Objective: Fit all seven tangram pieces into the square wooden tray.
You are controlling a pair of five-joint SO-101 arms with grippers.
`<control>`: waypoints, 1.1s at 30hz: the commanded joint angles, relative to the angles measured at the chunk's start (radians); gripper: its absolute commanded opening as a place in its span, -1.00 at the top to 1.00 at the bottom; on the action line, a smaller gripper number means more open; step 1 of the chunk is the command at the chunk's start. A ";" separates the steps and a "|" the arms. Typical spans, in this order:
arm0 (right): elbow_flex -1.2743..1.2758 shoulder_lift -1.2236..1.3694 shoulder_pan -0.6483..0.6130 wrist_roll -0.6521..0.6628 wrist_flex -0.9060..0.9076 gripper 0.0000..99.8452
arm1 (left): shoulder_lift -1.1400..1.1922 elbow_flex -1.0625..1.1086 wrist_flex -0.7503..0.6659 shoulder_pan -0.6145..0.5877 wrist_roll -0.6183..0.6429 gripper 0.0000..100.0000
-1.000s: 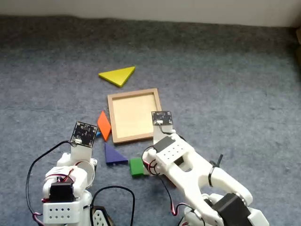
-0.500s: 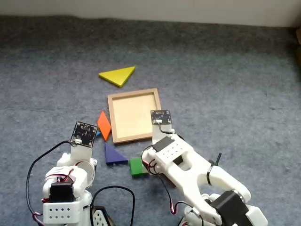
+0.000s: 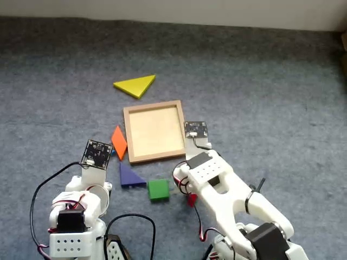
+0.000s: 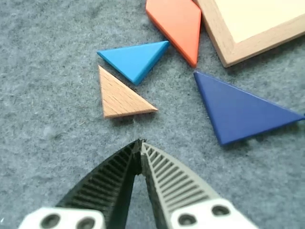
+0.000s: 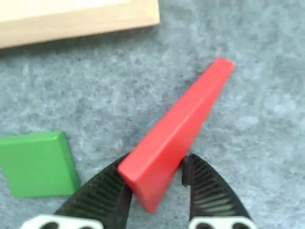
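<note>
We found the right arm (image 3: 217, 179) stretched low off the near right corner of the one tray (image 3: 128, 135), at mid-surface, the right gripper (image 5: 156, 164) pinching the tilted red piece (image 5: 181, 119). The left gripper (image 4: 140, 145), fingers (image 4: 109, 186) pressed together, pointed at the wooden triangle (image 4: 119, 95). We counted seven pieces, all outside the tray.

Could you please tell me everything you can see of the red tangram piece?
The red piece is a thick, flat slab with crisp edges and a smooth, painted-looking surface. It is tilted up on edge, so its full outline is hard to tell, though it narrows toward the far tip. The right gripper is shut on its wider end, one finger on each face. It hangs over the grey carpet, beside the green square and apart from the wooden tray. I cannot tell whether its tip touches the carpet.
</note>
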 commanded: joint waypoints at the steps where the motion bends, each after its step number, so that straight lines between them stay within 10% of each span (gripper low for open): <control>1: -0.035 0.019 -0.004 0.020 -0.031 0.82 | -0.004 0.019 0.005 0.007 -0.003 0.99; 21: 0.010 -0.364 0.113 0.319 0.036 0.99 | -0.004 0.019 0.005 0.007 -0.003 0.99; 33: -0.231 -0.173 0.140 0.535 -0.068 0.99 | -0.004 0.019 0.005 0.007 -0.003 0.99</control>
